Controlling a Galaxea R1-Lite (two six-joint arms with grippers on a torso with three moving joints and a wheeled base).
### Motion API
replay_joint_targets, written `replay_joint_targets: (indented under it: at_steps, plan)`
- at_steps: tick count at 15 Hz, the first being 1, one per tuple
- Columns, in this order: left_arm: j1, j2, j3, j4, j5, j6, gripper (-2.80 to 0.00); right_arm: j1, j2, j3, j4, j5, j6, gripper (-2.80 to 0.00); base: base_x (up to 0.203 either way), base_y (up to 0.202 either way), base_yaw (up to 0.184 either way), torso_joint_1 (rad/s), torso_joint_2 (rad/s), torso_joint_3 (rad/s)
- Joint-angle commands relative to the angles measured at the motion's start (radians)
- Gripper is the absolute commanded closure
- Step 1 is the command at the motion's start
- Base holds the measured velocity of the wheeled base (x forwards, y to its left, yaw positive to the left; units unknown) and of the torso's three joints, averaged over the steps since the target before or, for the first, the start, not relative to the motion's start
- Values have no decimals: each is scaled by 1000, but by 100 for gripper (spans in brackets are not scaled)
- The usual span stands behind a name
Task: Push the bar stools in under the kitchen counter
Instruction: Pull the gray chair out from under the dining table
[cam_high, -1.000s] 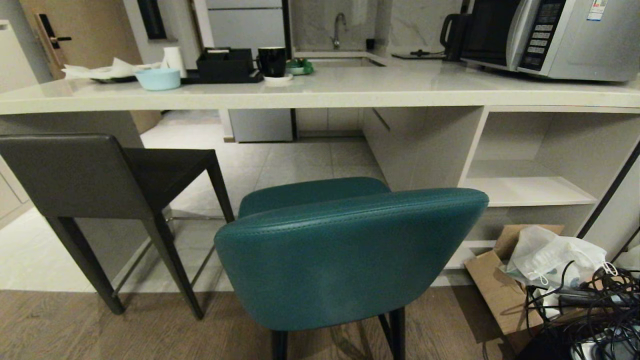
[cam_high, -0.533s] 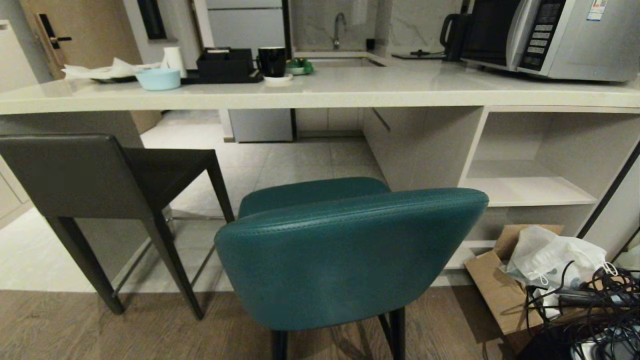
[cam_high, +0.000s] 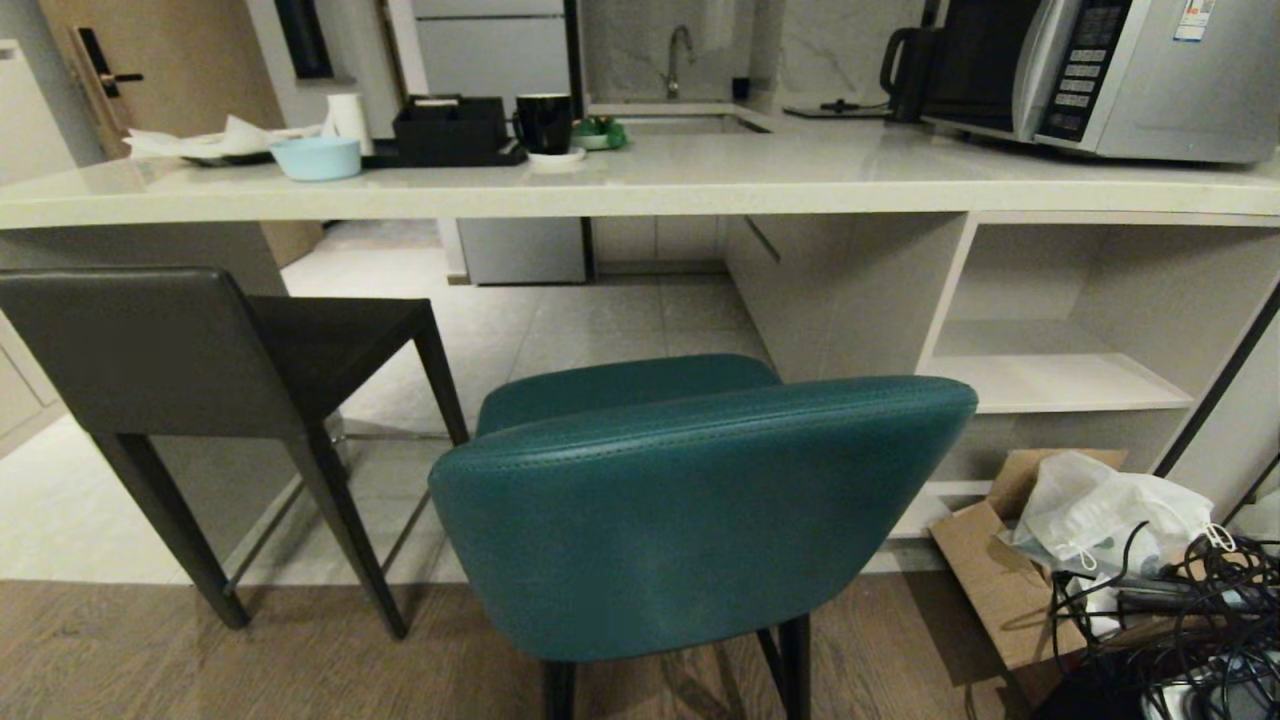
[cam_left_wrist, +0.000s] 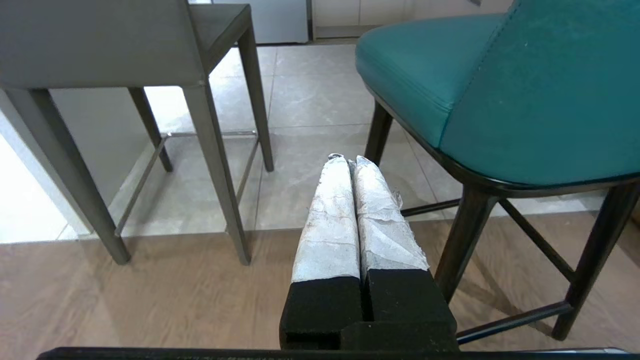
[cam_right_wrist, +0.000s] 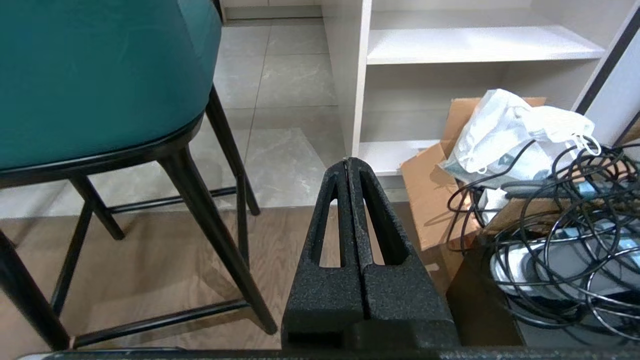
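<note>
Two bar stools stand before the kitchen counter. The teal stool with a curved padded back is nearest me in the middle, its seat short of the counter edge. The dark grey stool stands at the left, its seat partly under the top. Neither arm shows in the head view. My left gripper, fingers wrapped in white tape, is shut and empty, low between the grey stool and the teal stool. My right gripper is shut and empty, beside the teal stool, touching nothing.
White open shelving fills the counter's right end. A cardboard box, a white bag and tangled black cables lie on the floor at the right. On the counter stand a microwave, a black mug and a blue bowl.
</note>
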Motion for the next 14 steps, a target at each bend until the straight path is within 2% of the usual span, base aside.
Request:
replay_joint_targets:
  at_steps: [1, 2, 4, 8, 10, 11, 12, 14]
  plan:
    - [1, 0, 0, 1, 3, 1, 0, 0, 0, 2, -5, -2, 0, 0, 0, 0, 0, 0, 0, 0]
    - [-1, 0, 0, 1, 7, -6, 0, 0, 0, 0, -5, -2, 18, 0, 0, 0, 0, 0, 0, 0]
    - [-1, -1, -2, 17, 44, -63, 0, -2, 0, 0, -4, -5, 45, 0, 0, 0, 0, 0, 0, 0]
    - [1, 0, -3, 22, 70, -80, 0, 0, 0, 0, -2, 2, -12, 0, 0, 0, 0, 0, 0, 0]
    - [0, 0, -7, 49, 99, -128, 0, 0, 0, 0, -1, 2, -7, 0, 0, 0, 0, 0, 0, 0]
    - [-1, 0, -11, 57, 103, -125, 0, 0, 0, 0, -1, 2, 7, 0, 0, 0, 0, 0, 0, 0]
    - [0, 0, -12, 60, 103, -87, 0, 0, 0, 0, -1, 2, 11, 0, 0, 0, 0, 0, 0, 0]
    - [0, 0, -9, 66, 95, 65, 0, 0, 0, 0, -1, 2, 11, 0, 0, 0, 0, 0, 0, 0]
